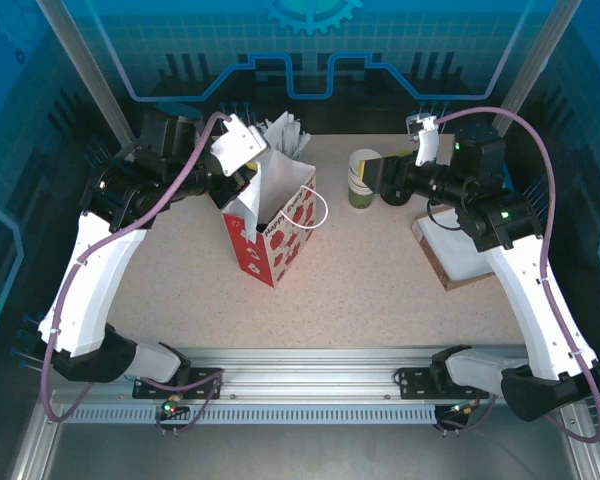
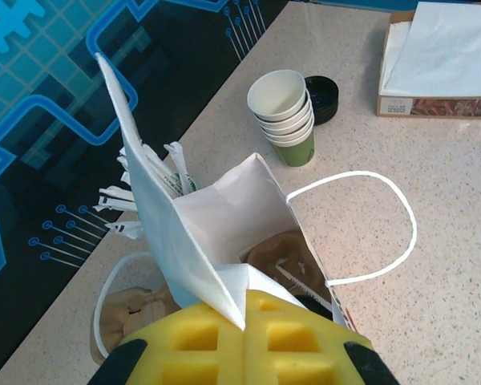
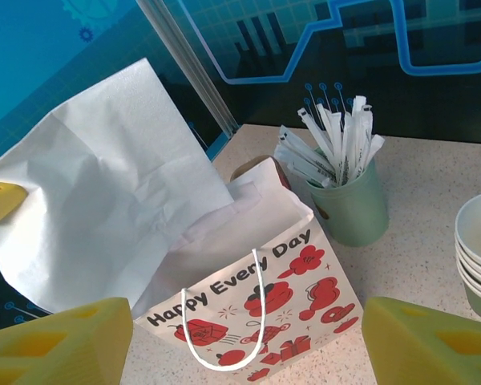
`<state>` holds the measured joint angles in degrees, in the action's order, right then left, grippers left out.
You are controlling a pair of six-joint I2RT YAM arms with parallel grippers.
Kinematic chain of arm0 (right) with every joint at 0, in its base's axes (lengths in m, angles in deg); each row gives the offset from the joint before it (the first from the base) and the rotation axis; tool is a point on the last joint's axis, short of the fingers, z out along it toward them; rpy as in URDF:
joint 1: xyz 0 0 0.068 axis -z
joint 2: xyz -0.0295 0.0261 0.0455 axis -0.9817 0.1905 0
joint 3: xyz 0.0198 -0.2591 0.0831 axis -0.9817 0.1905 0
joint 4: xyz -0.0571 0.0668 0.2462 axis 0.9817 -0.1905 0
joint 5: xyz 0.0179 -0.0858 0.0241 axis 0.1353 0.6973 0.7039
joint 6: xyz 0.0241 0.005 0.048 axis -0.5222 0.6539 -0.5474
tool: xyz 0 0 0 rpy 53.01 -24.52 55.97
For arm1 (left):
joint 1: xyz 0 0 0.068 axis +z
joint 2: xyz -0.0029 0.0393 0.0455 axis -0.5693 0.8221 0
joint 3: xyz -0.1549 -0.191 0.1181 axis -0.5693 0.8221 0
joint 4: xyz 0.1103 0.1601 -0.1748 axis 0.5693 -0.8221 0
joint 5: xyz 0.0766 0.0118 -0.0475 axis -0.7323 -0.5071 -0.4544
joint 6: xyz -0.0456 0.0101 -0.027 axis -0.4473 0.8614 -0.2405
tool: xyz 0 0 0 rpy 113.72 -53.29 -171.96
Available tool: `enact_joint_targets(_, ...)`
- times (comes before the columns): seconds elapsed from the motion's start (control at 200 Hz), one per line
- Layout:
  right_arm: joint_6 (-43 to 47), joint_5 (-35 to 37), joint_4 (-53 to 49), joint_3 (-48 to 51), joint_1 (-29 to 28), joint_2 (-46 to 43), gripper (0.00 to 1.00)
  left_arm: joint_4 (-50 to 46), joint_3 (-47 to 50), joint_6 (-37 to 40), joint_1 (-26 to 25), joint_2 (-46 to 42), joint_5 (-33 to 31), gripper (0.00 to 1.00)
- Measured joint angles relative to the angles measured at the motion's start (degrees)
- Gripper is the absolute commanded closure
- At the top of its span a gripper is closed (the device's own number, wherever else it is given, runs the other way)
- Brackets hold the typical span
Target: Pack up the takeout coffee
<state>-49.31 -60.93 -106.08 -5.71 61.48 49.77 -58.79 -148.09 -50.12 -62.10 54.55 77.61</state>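
The packing looks well under way. The left gripper (image 2: 244,317) is closed on a white napkin, putting it into the paper bag (image 1: 275,235) at centre-left of the top view. The takeout coffee (image 2: 322,95) appears to be inside the bag. In the left wrist view spare black lids show at upper centre, on the counter (image 1: 380,285) just behind the stack of lidless cups (image 2: 284,112), with no cup under them. The right gripper (image 3: 240,321) has its jaws spread wide with nothing between them. In the top view it hovers close beside that stack, and I judge that putting the napkin into the bag is left to do. Something brown lies inside the bag; I cannot tell what it is.

Counted:
- one printed bag with two white cord handles
- one lidded coffee
- one stack showing at least four cup rims
- one pale green cup of white sticks (image 3: 349,210)
- one flat box holding white paper (image 2: 433,68), at upper right of the left wrist view
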Motion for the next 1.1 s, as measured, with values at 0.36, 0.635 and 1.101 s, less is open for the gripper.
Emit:
enact_joint_targets(0.36, 0.0, -0.2, 0.2, 0.9, 0.0, 0.2, 0.23, 0.3, -7.7, 1.0, 1.1, 6.2, -0.3, 1.00)
enact_joint_targets(0.635, -0.2, -0.2, 0.3, 1.9, 0.0, 0.2, 0.23, -0.1, -11.9, 1.0, 1.6, 11.0, 0.0, 1.00)
enact_joint_targets(1.101, -0.2, -0.2, 0.4, 2.1, 0.0, 0.2, 0.23, 0.1, -3.8, 0.5, 1.9, 8.0, 0.6, 1.00)
